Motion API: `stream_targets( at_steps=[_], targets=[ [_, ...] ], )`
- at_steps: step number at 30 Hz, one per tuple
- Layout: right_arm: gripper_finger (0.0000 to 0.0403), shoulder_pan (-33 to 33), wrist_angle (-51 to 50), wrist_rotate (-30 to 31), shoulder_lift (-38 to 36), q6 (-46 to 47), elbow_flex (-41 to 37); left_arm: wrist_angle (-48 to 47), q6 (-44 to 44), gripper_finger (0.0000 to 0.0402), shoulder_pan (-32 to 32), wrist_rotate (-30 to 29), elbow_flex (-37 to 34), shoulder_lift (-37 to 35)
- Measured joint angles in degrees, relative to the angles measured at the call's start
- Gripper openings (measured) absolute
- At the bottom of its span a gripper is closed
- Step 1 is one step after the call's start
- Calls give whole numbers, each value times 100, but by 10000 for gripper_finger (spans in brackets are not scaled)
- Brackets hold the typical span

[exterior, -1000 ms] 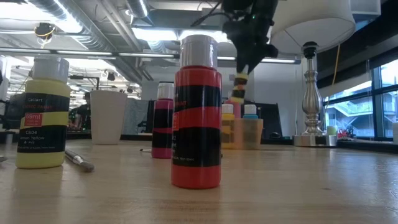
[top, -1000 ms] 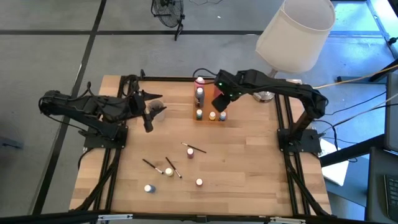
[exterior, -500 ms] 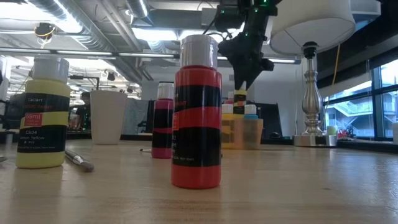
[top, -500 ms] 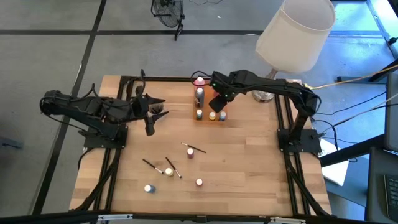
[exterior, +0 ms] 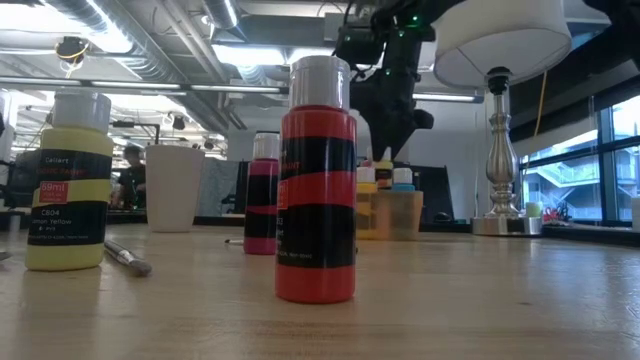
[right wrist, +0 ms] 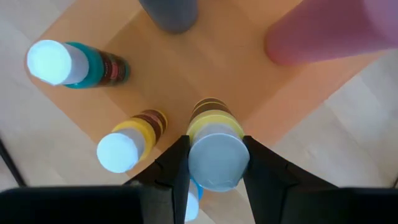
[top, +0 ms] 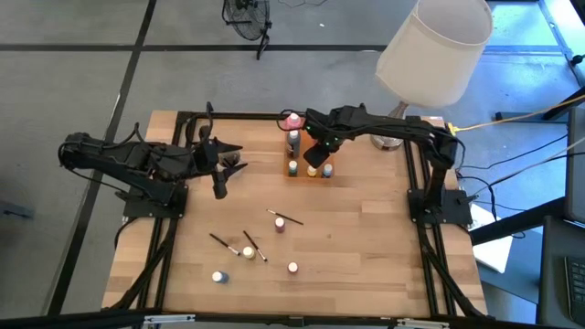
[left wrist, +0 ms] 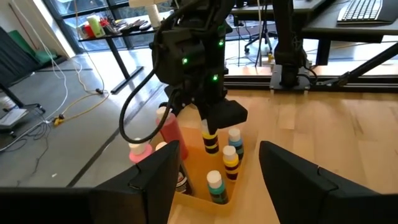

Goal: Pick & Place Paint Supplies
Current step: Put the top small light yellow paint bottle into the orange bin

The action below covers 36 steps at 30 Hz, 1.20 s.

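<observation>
Orange tray near the top middle of the high view has several bottles inside. Right hand, clamped on a yellow bottle, hangs over it. Left hand waits, apart. Lower down, bottles and brushes lie on the bench, not yet moved.

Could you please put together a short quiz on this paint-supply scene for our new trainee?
1. True or false: the right tool holds a yellow bottle over the orange tray.
2. Which cap colour tops the teal bottle in the tray: A red, B white, C black?
3. Fill in: the left tool hangs over the table's ____ side, gripping nothing.

Key: 1 true; 2 B; 3 left.
</observation>
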Motion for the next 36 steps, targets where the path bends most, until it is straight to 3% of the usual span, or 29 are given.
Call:
stream_targets(
  at_steps=[36],
  targets=[
    [120,-24,5,-192,342,82,-4,-66,-393,212,-1,85,0,0]
  ],
)
